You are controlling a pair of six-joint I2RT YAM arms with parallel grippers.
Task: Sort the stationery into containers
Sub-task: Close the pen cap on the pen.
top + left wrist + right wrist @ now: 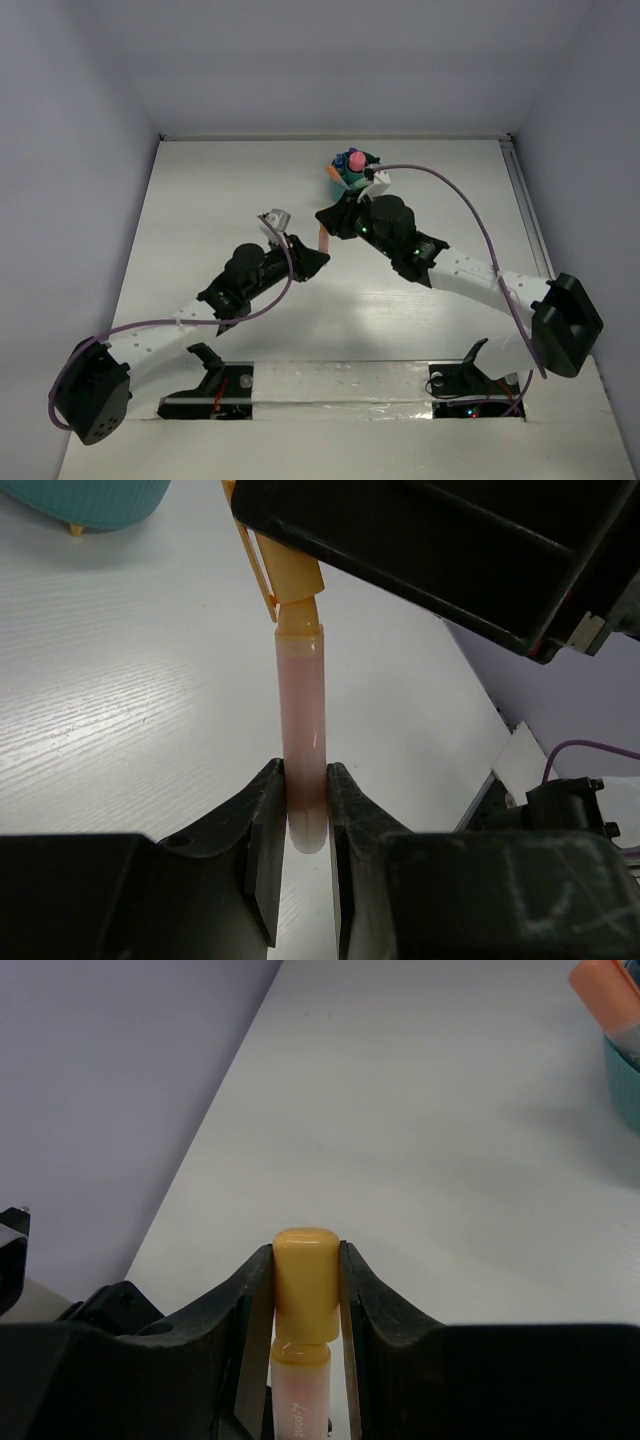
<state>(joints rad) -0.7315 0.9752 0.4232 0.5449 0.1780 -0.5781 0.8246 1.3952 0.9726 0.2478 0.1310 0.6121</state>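
Pen (302,730) with a pale pink barrel and a yellow-orange cap (306,1280), held in the air over the white bench (220,190) and gripped at both ends at once. Clamped at the rounded tail of the barrel by the left gripper (303,815), with the fingers pressed flat on each side. Clamped at the cap by the right gripper (305,1260), closed on the cap's sides, with its top showing just past the fingertips. Stretched like a short bridge between the two grippers, facing each other near the middle of the bench.

Probably held so to push the cap fully on or to pull it off, or else to hand the pen from one arm to the other: barrel fixed at one end, cap gripped at the other. Cannot tell which of these.

Teal organiser (346,180) just beyond the right gripper, with a pink item (353,159) and a few others standing in it. Close enough, it seems, for a short carry and drop of the pen.
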